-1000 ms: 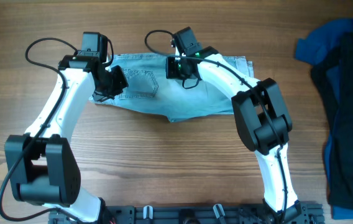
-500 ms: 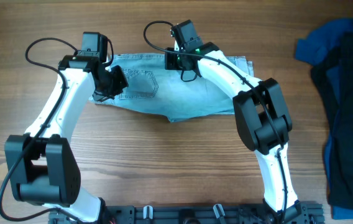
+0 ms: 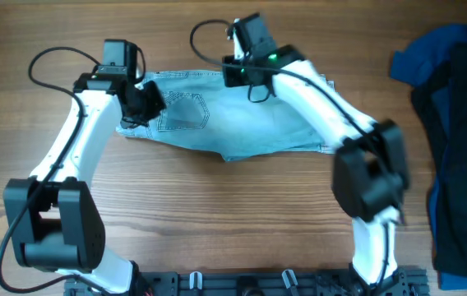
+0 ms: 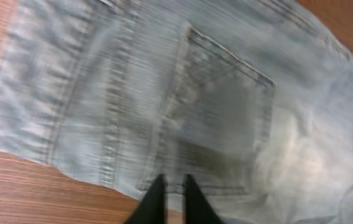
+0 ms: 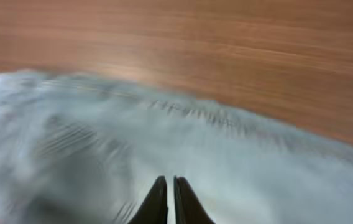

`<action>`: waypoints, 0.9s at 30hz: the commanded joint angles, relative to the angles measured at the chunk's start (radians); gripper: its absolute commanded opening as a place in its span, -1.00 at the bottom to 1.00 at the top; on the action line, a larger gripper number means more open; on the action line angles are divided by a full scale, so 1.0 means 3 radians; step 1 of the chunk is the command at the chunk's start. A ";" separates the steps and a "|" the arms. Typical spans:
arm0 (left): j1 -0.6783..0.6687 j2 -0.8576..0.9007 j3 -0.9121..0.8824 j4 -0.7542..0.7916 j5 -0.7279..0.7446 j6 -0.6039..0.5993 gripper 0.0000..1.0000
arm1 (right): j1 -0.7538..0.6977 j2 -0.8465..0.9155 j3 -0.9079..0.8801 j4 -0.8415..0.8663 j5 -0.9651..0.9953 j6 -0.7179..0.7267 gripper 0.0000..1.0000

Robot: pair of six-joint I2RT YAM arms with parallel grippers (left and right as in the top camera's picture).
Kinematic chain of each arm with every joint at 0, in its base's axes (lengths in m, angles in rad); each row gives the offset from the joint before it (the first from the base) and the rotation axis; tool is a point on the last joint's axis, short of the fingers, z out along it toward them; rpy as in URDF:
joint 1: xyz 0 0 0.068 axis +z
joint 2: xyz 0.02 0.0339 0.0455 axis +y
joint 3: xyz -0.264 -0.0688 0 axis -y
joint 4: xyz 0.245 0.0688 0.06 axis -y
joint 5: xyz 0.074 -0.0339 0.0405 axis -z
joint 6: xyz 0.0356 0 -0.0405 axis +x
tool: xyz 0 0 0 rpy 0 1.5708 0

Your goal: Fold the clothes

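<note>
The light blue denim shorts point(image 3: 242, 123) lie folded flat at the back middle of the table, a stitched back pocket point(image 3: 186, 109) facing up. My left gripper point(image 3: 141, 108) hangs over their left end; in the left wrist view its fingers point(image 4: 170, 182) sit close together over the pocket's lower edge point(image 4: 214, 106), holding nothing that I can see. My right gripper point(image 3: 238, 74) is over the shorts' far edge; in the right wrist view its fingers point(image 5: 166, 182) are shut above the denim point(image 5: 238, 155), apart from it. Both wrist views are blurred.
A heap of royal-blue and black garments point(image 3: 451, 123) lies along the right side of the wooden table point(image 3: 217, 214). Bare wood shows beyond the shorts' far edge in the right wrist view point(image 5: 226, 43).
My right gripper has moved toward the far edge of the shorts and its arm has swung right. My left gripper has shifted slightly toward the back of the table. The shorts lie as before.
</note>
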 commanded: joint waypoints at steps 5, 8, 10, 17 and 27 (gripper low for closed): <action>0.0662 -0.0001 0.0015 -0.0046 0.0328 0.0355 0.94 | 0.0045 -0.0215 -0.0257 -0.0685 -0.0413 0.0430 -0.91; 0.0774 0.0037 0.0015 -0.0130 0.0497 0.0379 0.99 | 0.0056 -0.0102 -0.0573 -0.0300 -0.0529 0.0655 -0.91; 0.0782 0.0114 0.0015 -0.0195 0.0493 0.0388 1.00 | 0.0071 0.0001 -0.0744 0.0017 -0.0720 0.0707 -0.92; 0.0783 0.0464 0.0015 -0.0200 0.0497 0.0341 1.00 | 0.0186 0.0264 -0.0851 0.0284 -0.0816 0.0523 -0.92; 0.0788 0.0833 0.0009 -0.0050 0.0698 -0.0080 0.96 | 0.0233 0.0271 -0.0851 0.0270 -0.0815 0.0519 -0.92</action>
